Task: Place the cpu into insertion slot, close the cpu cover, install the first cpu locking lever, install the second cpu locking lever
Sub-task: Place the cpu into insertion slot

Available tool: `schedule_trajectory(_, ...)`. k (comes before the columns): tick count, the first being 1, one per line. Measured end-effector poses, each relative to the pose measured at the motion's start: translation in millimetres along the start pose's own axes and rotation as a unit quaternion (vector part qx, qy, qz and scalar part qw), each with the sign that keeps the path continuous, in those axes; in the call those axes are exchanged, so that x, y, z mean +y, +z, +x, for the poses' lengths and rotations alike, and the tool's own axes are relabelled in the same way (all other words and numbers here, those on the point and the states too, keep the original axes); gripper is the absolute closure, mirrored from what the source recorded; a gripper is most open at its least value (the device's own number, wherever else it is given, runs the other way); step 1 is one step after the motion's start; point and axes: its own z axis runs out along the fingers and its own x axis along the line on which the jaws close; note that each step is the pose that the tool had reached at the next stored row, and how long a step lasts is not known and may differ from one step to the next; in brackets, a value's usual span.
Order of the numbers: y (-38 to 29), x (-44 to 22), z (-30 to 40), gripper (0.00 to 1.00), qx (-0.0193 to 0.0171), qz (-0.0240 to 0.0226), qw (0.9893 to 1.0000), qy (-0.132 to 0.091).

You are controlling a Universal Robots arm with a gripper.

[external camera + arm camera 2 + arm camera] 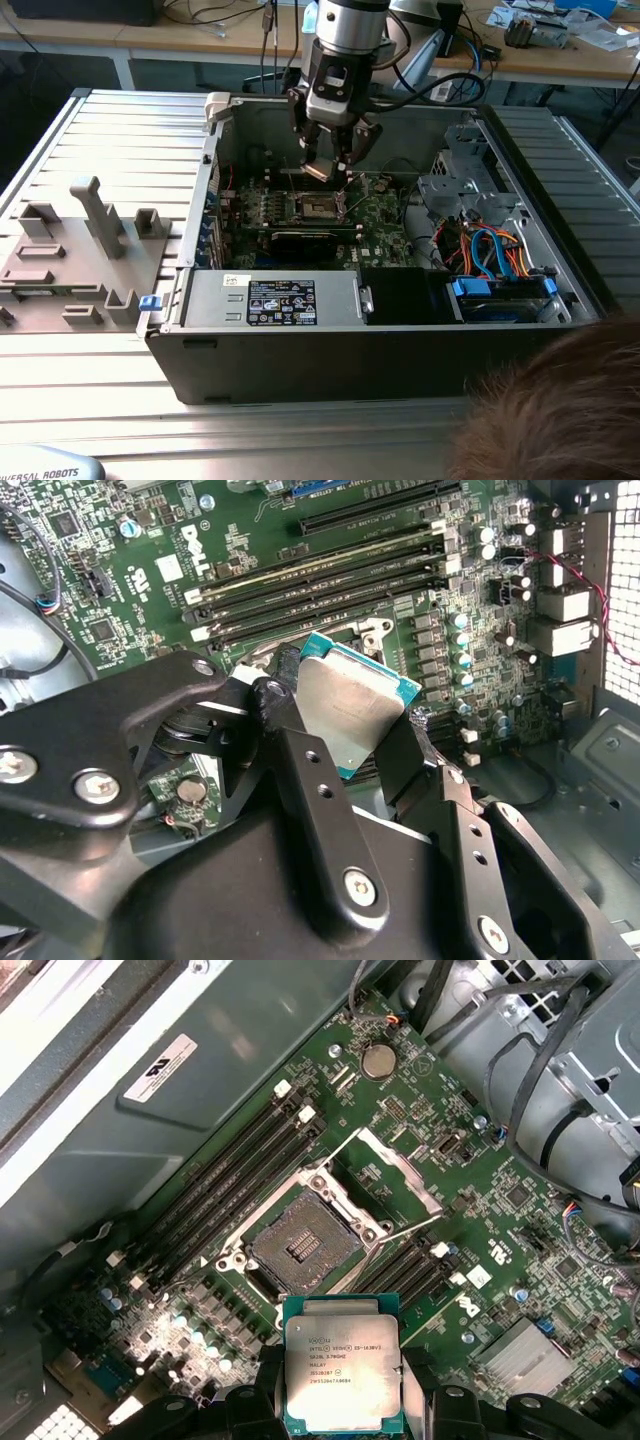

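Pretty standard-looking arm [350, 22]: smooth silver-grey round wrist section, then a chunky black-and-grey block underneath. Black cables [432, 86] looping off the side of it. Down at the gripper [326, 172], all matte black metal, built from flat linkage bars with rounded ends. Up close in the second wrist view: two long straight fingers [300, 780], with a couple of small holes drilled along the length and a silver screw [362, 885] near the base. Two more fat silver bolts [95, 785] on the wide link beside them. Fingertips [272, 698] wrapped in something black and a bit glossy, kinda tape-like.
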Motion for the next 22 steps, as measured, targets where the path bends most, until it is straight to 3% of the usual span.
schedule_trajectory(11,0.6,0.1,0.0,0.45,0.004,-0.0021,0.9998,0.017)
schedule_trajectory(22,1.4,0.1,0.0,0.45,0.0054,-0.0023,0.9995,0.029)
